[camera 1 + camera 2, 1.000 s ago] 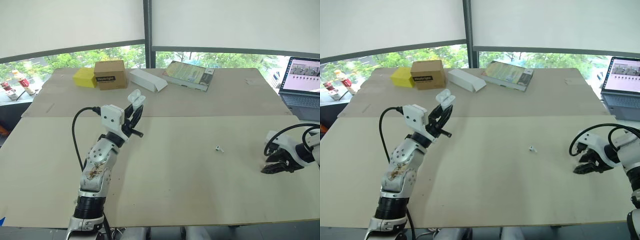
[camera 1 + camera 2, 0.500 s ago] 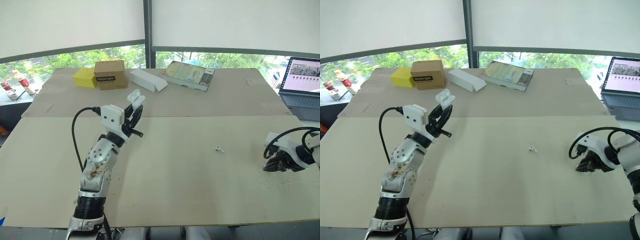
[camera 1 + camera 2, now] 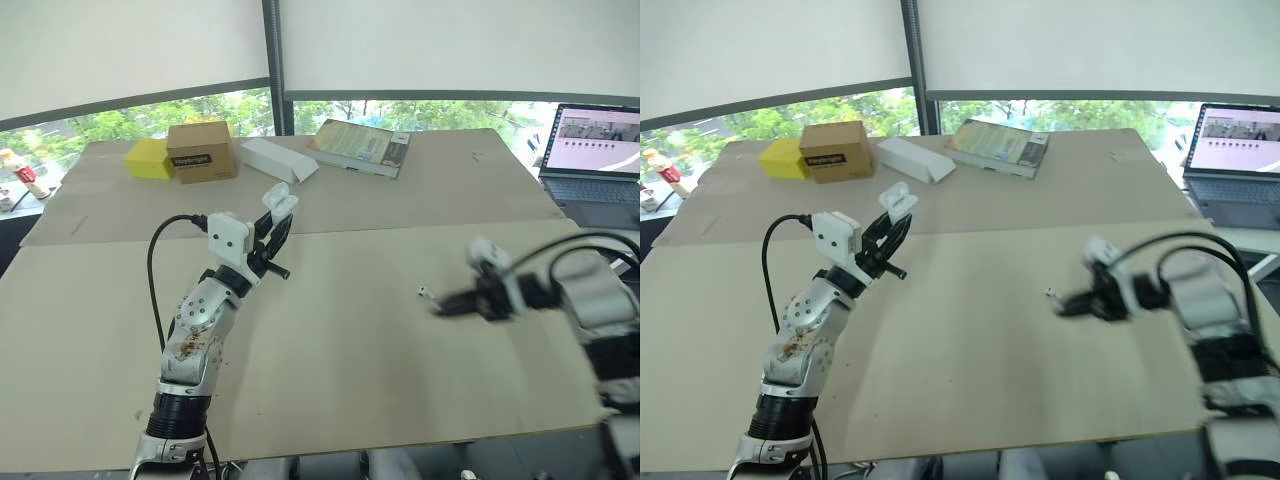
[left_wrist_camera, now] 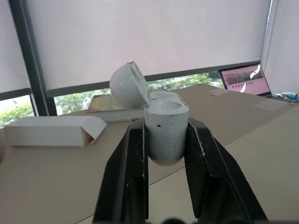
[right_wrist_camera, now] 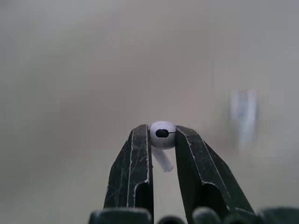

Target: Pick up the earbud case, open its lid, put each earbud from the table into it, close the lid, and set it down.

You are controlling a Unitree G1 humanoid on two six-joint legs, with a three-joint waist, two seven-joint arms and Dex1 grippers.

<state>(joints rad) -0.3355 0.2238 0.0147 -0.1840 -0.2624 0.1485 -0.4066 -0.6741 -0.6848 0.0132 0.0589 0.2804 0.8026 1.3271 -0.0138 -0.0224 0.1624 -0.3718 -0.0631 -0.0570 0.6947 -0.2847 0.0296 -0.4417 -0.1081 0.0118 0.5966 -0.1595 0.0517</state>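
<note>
My left gripper (image 3: 270, 228) is raised over the left part of the table and shut on the white earbud case (image 3: 279, 205). The left wrist view shows the case body (image 4: 166, 127) upright between the fingers, with its lid (image 4: 128, 84) swung open. My right gripper (image 3: 442, 306) reaches in low over the middle right of the table, shut on a white earbud (image 5: 162, 135). A second white earbud (image 3: 424, 292) lies on the table just beyond that gripper's tip.
Along the far side of the table (image 3: 340, 400) stand a yellow box (image 3: 146, 158), a brown cardboard box (image 3: 202, 150), a white carton (image 3: 277, 160) and a book (image 3: 361, 147). An open laptop (image 3: 596, 150) sits at the far right.
My right arm has swung in from the table's right edge toward the middle, ending beside the lying earbud. The left arm still holds the open case. The camera has shifted.
</note>
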